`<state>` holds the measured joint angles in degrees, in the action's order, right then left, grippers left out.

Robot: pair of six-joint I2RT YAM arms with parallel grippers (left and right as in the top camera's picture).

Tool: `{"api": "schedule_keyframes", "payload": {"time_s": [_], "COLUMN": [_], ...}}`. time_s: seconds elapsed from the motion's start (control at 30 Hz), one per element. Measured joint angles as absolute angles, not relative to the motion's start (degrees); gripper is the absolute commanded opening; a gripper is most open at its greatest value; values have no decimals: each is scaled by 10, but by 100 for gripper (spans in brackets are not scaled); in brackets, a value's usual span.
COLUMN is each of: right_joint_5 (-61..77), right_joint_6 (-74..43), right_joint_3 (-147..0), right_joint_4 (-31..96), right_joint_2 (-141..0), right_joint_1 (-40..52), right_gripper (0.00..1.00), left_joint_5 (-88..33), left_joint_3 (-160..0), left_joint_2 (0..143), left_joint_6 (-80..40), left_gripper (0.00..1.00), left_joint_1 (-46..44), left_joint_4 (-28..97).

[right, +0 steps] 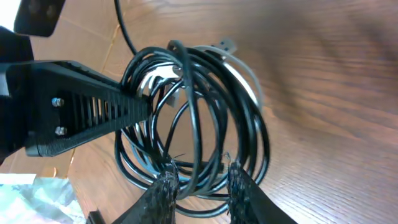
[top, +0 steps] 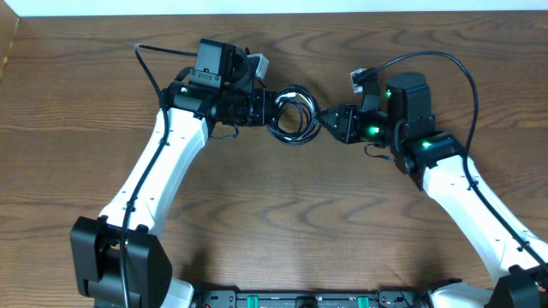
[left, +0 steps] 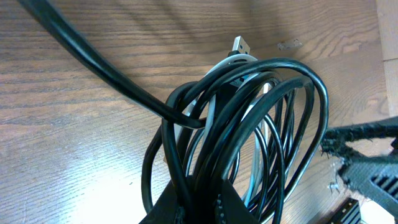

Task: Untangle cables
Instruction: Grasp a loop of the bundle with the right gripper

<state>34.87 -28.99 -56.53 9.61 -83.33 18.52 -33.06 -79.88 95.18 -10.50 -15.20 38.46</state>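
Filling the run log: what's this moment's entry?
stage: untangling | cables: coiled together | left end effector: gripping coil | right end effector: around strands

Coiled cables point(top: 293, 114) held above the table point(top: 282, 222) centre, left claw point(top: 276, 106) at their left, right claw point(top: 324, 121) at their right

The overhead camera is looking straight down on the surface point(top: 282, 214); both wrist cameras are facing the cables point(top: 293, 114) close up, from opposite sides.

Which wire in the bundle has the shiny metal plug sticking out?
The white cable. Its silver plug pokes out the coil's top; the black cable loops around it.
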Motion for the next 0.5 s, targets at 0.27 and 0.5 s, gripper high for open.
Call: {"api": "schedule_keyframes", "payload": {"time_s": [0.27,0.5], "right_joint_5": [311,262], "right_joint_6": [-320,-337], "right_joint_3": [-565,-565], "right_joint_4": [87,87], "right_joint_2": [-834,-834], "right_joint_1": [221,244], "right_gripper": [25,25], "left_joint_5": [-331,-330], "left_joint_3": [-799,-799], "left_joint_2": [952,952], "left_joint_6": [-105,-105], "left_gripper": [7,7], "left_joint_1": [-152,-162], "left_joint_4": [385,384]}}
